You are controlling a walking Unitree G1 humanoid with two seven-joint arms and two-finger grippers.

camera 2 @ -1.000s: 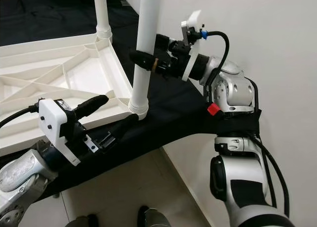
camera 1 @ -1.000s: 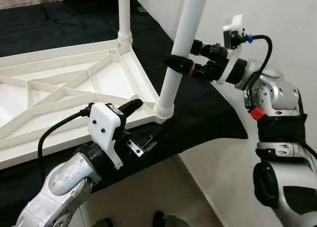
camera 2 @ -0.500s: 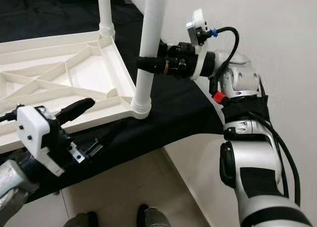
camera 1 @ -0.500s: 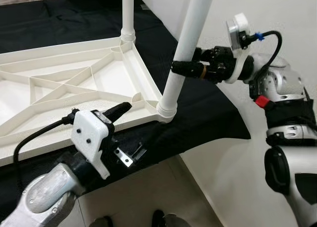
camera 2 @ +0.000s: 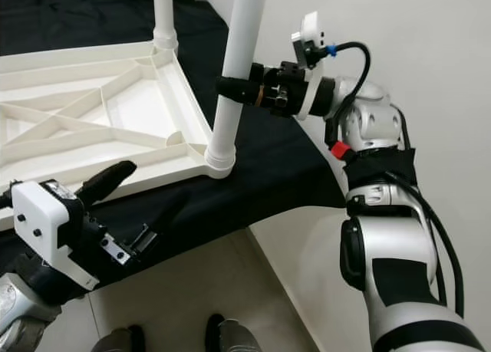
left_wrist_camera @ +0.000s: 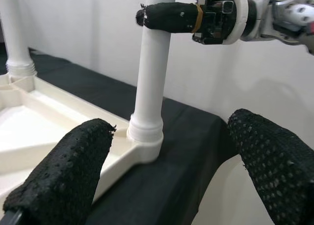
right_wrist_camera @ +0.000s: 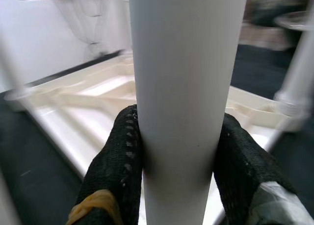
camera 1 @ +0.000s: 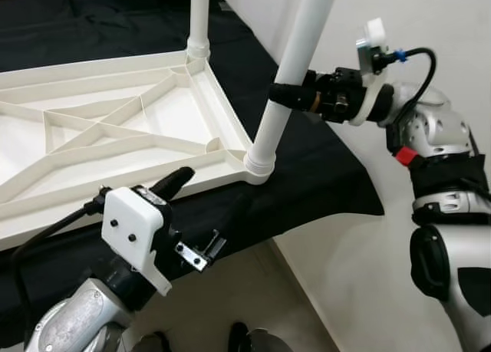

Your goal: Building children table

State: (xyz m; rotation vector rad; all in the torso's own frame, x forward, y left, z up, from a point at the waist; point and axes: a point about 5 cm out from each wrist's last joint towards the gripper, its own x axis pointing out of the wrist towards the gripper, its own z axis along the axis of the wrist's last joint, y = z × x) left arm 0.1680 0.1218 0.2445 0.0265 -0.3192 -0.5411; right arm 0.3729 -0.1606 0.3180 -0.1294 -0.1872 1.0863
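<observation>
Right gripper (camera 1: 278, 96) fingers clamped around near leg (camera 1: 285, 83), steadying it in corner socket of upturned tabletop (camera 1: 115, 137). Left gripper (camera 1: 196, 210) fingers spread, empty, near same corner.

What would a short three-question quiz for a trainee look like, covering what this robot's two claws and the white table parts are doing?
1. True or false: the right gripper is clamped on the near table leg.
2. What is the left gripper holding?
A. the tabletop
B. nothing, fingers apart
C. a leg
3. Fill in: the upturned tabletop lies on a ____ cloth.

Key:
1. True.
2. B; it sits short of the tabletop's near corner.
3. Black.
</observation>
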